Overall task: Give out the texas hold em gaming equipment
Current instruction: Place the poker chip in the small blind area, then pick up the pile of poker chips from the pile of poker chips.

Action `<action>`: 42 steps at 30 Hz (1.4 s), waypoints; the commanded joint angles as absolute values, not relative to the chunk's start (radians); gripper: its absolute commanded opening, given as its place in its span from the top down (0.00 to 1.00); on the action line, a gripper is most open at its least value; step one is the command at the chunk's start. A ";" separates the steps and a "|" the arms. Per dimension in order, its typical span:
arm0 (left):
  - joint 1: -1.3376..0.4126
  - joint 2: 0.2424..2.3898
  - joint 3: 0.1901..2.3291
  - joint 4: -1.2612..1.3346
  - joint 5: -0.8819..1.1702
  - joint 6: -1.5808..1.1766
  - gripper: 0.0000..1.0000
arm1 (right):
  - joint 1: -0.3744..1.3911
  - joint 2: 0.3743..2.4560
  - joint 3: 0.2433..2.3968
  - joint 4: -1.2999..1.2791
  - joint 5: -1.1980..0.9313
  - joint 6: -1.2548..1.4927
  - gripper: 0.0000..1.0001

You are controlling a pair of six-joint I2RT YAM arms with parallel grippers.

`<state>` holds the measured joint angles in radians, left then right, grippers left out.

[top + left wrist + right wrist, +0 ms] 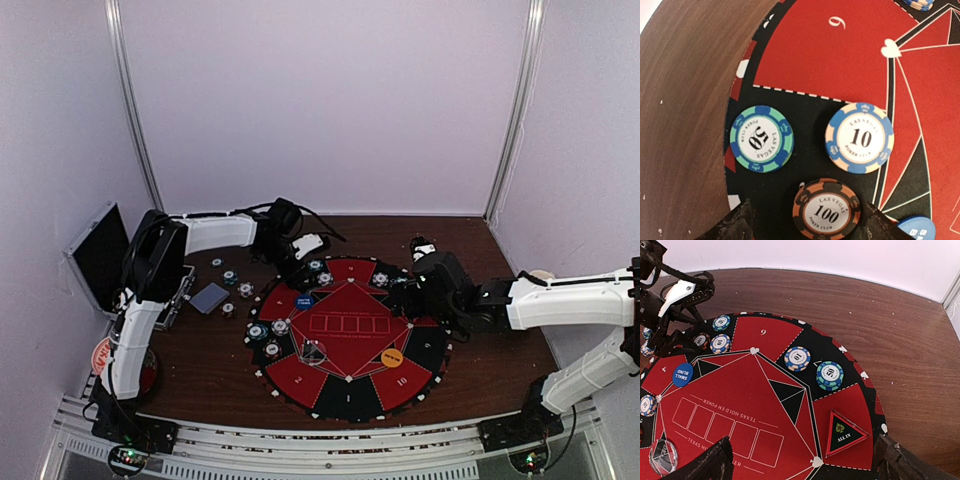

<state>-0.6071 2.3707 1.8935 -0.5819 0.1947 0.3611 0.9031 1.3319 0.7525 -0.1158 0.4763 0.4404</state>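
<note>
Nearest the arm bases, the round, felt-like mat (350, 325) shows red and black wedges numbered 2, 1 and 10 in white, with small white suit marks around its rim. On these near wedges lie the orange button disc (392, 356), its lettering too small to read, and a clear round piece (314, 352). Farther in, five outlined card boxes sit above the words "TEXAS HOLD EM POKER". To the right a black triangular marker (846, 432) with a red edge reads "ALL IN", and the blue button disc (682, 374) reads "SMALL BLIND". The right gripper (805, 465) hovers over the mat's far-right part, jaws spread wide with nothing between them. Ahead of it, on a black wedge, lie a cream-and-blue chip (797, 358) marked 10 and a green-and-blue chip (830, 375) marked 50. Left of the mat, on the dark wood-grain table (490, 370), the grey-blue card deck (210, 297) lies flat among loose chips (245, 289), in front of an open case (100, 255). At the mat's far-left rim beside wedge 6, the left gripper (809, 222) points down. Its jaws stand wide on either side of a black-and-orange chip (827, 209) printed "LAS VEGAS 100 POKER CLUB", with a gap showing only on the left side. Just beyond lie a teal 50 chip (761, 139) and a blue 10 chip (859, 138), both smooth, striped-edged and lettered alike.
</note>
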 commanded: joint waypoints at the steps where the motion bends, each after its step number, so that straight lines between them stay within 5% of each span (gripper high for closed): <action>1: -0.607 2.282 1.874 -0.574 0.168 0.366 0.23 | 0.909 1.329 0.767 -0.121 0.485 0.431 0.00; 12: -0.530 1.974 1.622 -0.607 0.142 0.407 0.02 | 0.908 1.323 0.762 -0.117 0.484 0.430 0.00; 26: -0.397 1.714 1.156 -0.561 0.223 0.503 0.02 | 0.912 1.340 0.767 -0.118 0.481 0.431 0.00; 42: -0.374 1.779 1.102 -0.537 0.212 0.519 0.12 | 0.911 1.337 0.766 -0.118 0.479 0.431 0.00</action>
